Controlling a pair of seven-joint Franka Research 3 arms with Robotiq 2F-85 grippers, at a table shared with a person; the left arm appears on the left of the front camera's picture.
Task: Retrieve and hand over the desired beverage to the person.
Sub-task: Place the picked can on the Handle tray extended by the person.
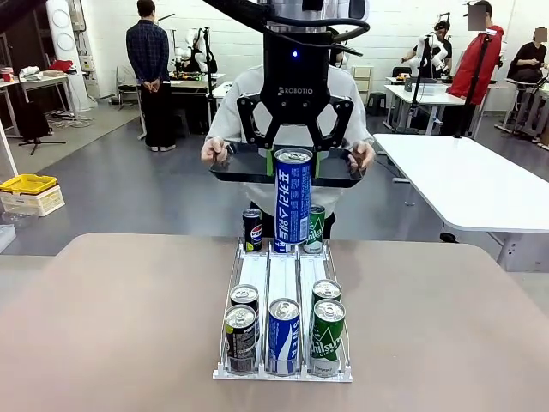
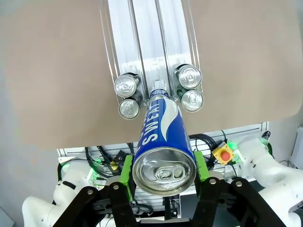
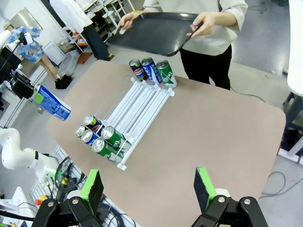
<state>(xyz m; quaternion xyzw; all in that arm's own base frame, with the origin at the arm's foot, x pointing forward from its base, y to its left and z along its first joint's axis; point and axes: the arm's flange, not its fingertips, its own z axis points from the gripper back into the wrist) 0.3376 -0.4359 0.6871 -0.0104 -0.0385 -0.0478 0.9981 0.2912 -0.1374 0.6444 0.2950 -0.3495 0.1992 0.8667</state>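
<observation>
Above the can rack's (image 1: 283,273) end nearest the desk's (image 1: 129,326) near edge, my left gripper (image 1: 294,166) is clenched on a tall blue Pocari Sweat can (image 1: 292,206), upright, pads (image 2: 125,172) just under its rim. It is likely full, so heavy, slick and thin-walled, and that stiffer top suits holding. My right gripper (image 3: 148,189) hangs released.

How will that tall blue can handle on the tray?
Likely tippy: the blue can is tall and slim, and the black tray is hand-held. Smooth wall, probably slick in the left gripper. Lid looks sealed, so likely full.
</observation>
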